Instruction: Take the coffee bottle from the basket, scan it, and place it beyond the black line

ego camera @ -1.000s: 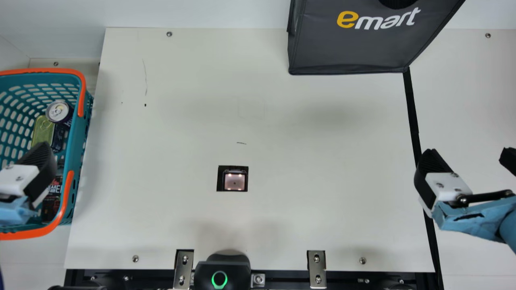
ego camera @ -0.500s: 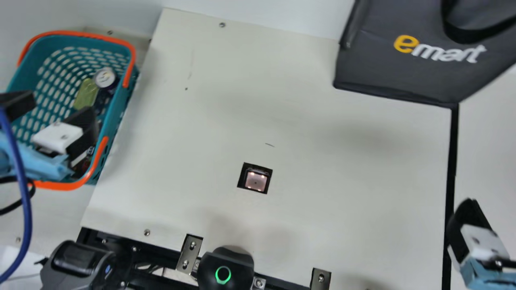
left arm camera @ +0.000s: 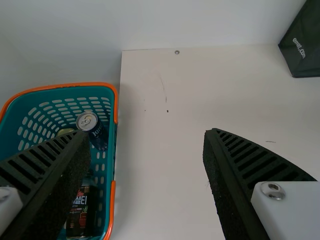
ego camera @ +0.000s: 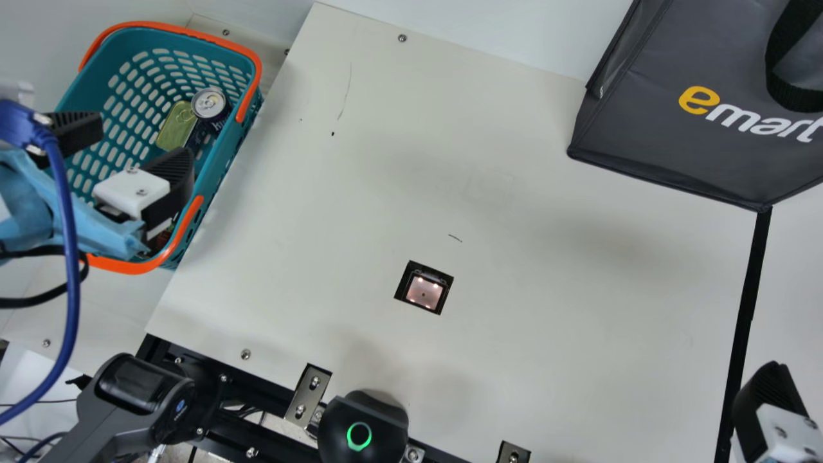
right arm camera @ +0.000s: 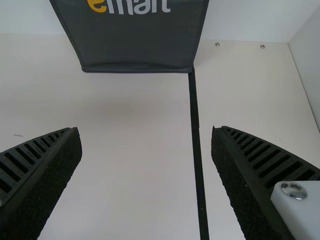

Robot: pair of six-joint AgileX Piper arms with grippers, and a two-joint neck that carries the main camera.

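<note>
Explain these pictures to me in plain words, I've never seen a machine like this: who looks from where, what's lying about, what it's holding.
This is a robot with two arms. The main view comes from a camera on a neck between them; each wrist view looks out past that arm's own two fingers.

On the left, a teal basket with orange trim holds a can, a flat tin and a dark bottle. In the cream table is a small lit window, probably the scanner. A grey bag stands at the far side, and a black line runs from it toward the near side.

The left gripper and right gripper are both open, holding nothing.
</note>
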